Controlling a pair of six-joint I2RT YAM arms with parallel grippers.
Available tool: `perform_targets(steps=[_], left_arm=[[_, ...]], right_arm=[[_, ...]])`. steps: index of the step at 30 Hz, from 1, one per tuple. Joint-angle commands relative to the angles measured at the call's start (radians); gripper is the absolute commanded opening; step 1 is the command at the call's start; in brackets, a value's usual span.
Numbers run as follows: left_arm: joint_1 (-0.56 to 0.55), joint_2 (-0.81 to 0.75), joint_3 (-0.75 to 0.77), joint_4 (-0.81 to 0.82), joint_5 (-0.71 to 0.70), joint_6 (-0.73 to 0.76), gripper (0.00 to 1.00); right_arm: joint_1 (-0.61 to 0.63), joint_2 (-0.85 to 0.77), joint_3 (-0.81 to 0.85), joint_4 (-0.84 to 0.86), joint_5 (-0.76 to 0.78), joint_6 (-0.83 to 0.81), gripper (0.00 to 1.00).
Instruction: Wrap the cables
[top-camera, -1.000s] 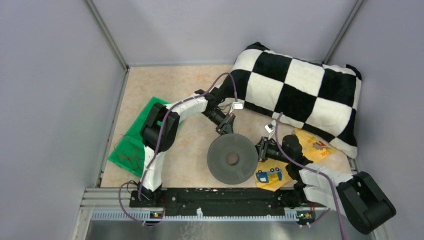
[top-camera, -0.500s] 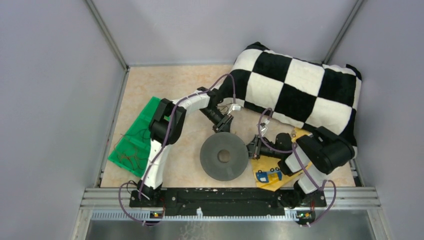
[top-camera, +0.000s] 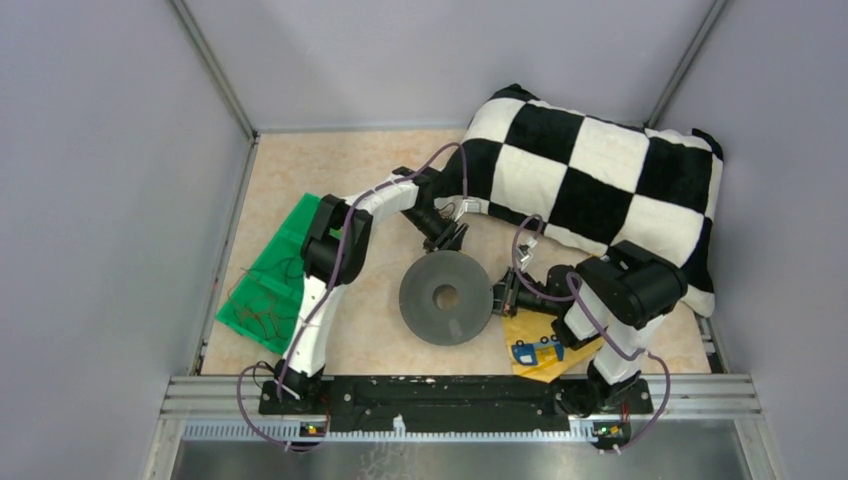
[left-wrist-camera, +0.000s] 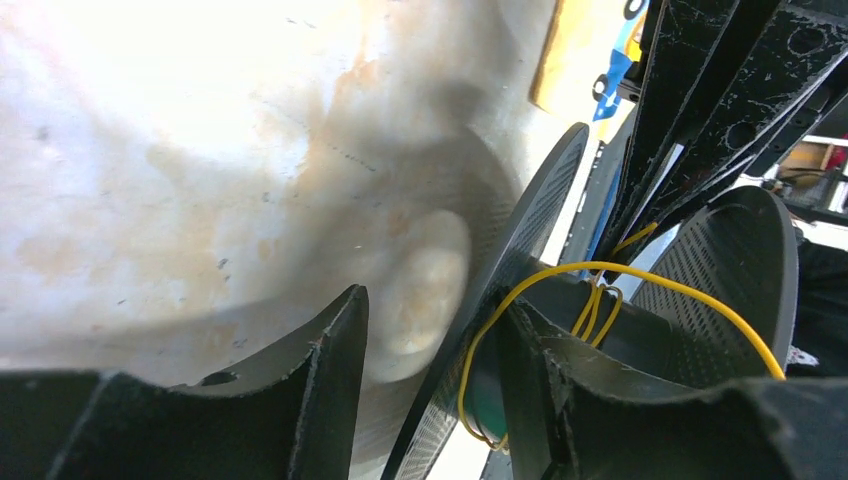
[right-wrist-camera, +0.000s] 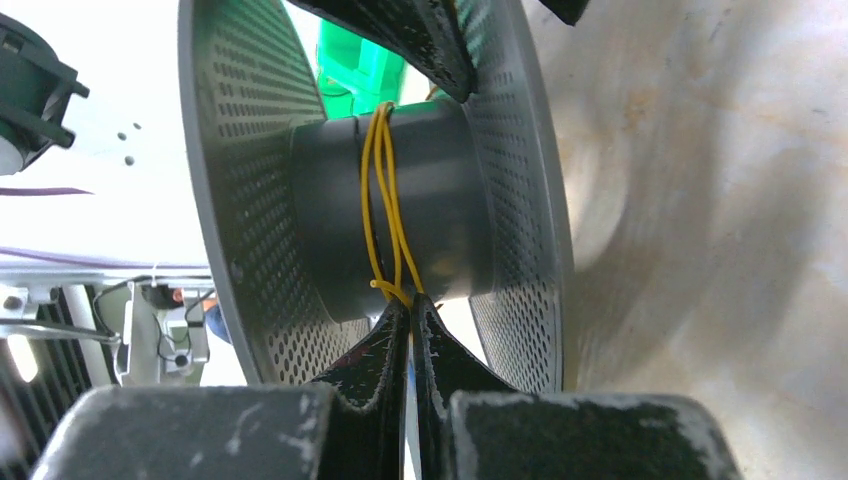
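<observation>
1. The right gripper (right-wrist-camera: 410, 305) is clenched, its tips pinching the yellow wire (right-wrist-camera: 385, 200) against the spool's hub. The left gripper (left-wrist-camera: 432, 305) is released, its fingers (left-wrist-camera: 330, 380) straddling one flange edge.
2. The wire is wound a few turns around the hub, between the two perforated flanges. One loose loop arcs outward in the left wrist view.
3. The black spool (top-camera: 425, 310) is held flat above mid-table, between both grippers, the left one at its far edge and the right one at its right edge.
4. Bare table (top-camera: 340, 170) lies beyond and left of the spool.
5. A yellow packet (top-camera: 530, 335) sits just beside the spool, under the right arm; its print is too small to read.
6. A checkered pillow (top-camera: 600, 170) fills the far right corner.
7. A green tray (top-camera: 265, 290) lies along the left wall.
</observation>
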Motion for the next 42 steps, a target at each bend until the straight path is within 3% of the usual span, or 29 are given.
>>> perform_targets(steps=[1,5,19,20,21,28,37,42], left_arm=[[0.005,-0.02,0.046,0.089,-0.151,-0.032,0.57],[0.005,-0.053,0.03,0.115,-0.214,-0.054,0.68],[0.008,-0.102,0.015,0.169,-0.328,-0.112,0.85],[0.008,-0.103,0.013,0.171,-0.325,-0.112,0.95],[0.009,-0.103,0.011,0.175,-0.325,-0.116,0.98],[0.009,-0.094,0.011,0.184,-0.339,-0.124,0.98],[0.021,-0.098,0.002,0.209,-0.529,-0.169,0.98],[0.033,-0.138,-0.028,0.231,-0.558,-0.196,0.98]], right_arm=[[0.009,0.044,0.046,0.272,0.029,0.035,0.0],[0.008,0.048,0.047,0.268,0.056,0.035,0.0],[0.009,0.05,0.042,0.236,0.101,0.028,0.0],[0.008,0.049,0.043,0.235,0.102,0.029,0.0],[0.009,0.05,0.043,0.236,0.102,0.029,0.0],[0.009,0.051,0.051,0.234,0.098,0.034,0.0],[0.008,0.048,0.05,0.235,0.097,0.04,0.0],[0.008,0.05,0.045,0.245,0.099,0.04,0.0]])
